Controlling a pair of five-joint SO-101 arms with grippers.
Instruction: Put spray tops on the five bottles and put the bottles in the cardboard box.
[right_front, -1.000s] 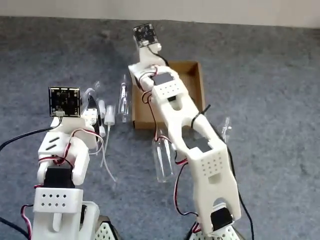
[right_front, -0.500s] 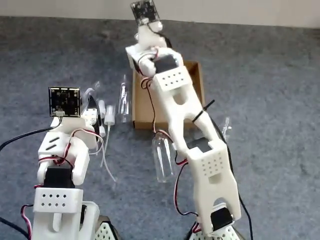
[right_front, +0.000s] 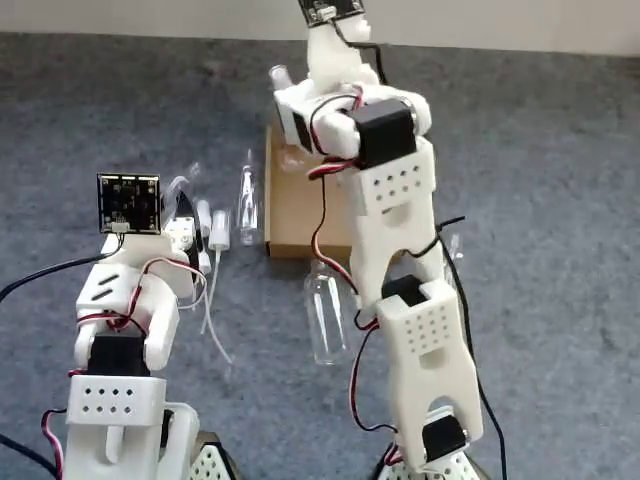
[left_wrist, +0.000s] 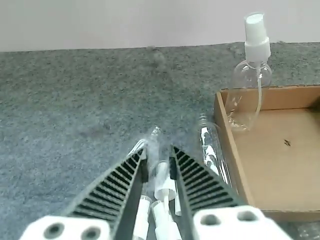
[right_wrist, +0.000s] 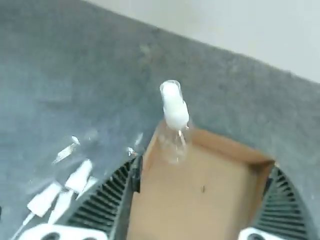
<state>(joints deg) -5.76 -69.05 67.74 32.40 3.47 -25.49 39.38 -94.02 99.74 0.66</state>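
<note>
**While the right pincer is gaping over the cardboard box, a capped bottle is standing inside**

Seen from the high view, the right arm is arching over the cardboard box, which is sitting on the grey counter. The capped bottle is poking up at the box's far left corner. A slim bottle is lying just outside the box's left wall. A larger bottle is lying off the box's near edge, close against the right arm, and a small bottle is lying on that arm's other side. Several spray tops are lying between the slim bottle and the left pincer, their thin tubes trailing back toward the arm bases.

In the left wrist view, the left pincer is hanging low over the spray tops with its jaws slightly parted, a narrow gap showing between them. Beyond it, the slim bottle is lying along the box wall. The capped bottle is standing upright in the box's far corner, white top uppermost and tube running down inside the clear body.

In the right wrist view, the right pincer is hanging above the box floor with its jaws spread wide and nothing between them. The capped bottle is standing in the corner ahead, and the spray tops are lying on the counter outside the box.
</note>
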